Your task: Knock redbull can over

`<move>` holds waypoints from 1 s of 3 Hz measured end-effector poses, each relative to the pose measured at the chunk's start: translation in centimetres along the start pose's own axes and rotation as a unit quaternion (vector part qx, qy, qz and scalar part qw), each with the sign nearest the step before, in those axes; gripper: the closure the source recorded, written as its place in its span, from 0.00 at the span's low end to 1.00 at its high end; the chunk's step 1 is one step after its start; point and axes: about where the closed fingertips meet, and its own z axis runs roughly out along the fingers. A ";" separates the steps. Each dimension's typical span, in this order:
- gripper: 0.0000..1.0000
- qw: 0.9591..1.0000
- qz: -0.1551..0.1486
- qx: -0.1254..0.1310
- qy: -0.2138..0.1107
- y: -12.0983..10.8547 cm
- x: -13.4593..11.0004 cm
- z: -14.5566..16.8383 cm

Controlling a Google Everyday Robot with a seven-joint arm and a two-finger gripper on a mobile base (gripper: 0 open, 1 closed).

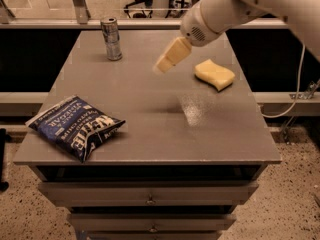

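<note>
The redbull can (111, 38) stands upright near the far left corner of the grey table (150, 129). It is slim and silver with dark panels and a shiny top. My gripper (166, 61) hangs from the white arm over the middle back of the table, to the right of the can and well apart from it. Its pale fingers point down and left toward the can.
A yellow sponge (214, 74) lies on the table at the back right, just right of the gripper. A blue chip bag (76, 127) lies near the front left edge. Drawers sit below the tabletop. A cable hangs at the right.
</note>
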 end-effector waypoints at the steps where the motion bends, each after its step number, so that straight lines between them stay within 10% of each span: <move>1: 0.00 0.998 0.033 0.001 -0.060 -2.6 -2.6 6.2; 3: 0.00 0.984 0.065 0.000 -0.164 -6.6 -7.8 15.9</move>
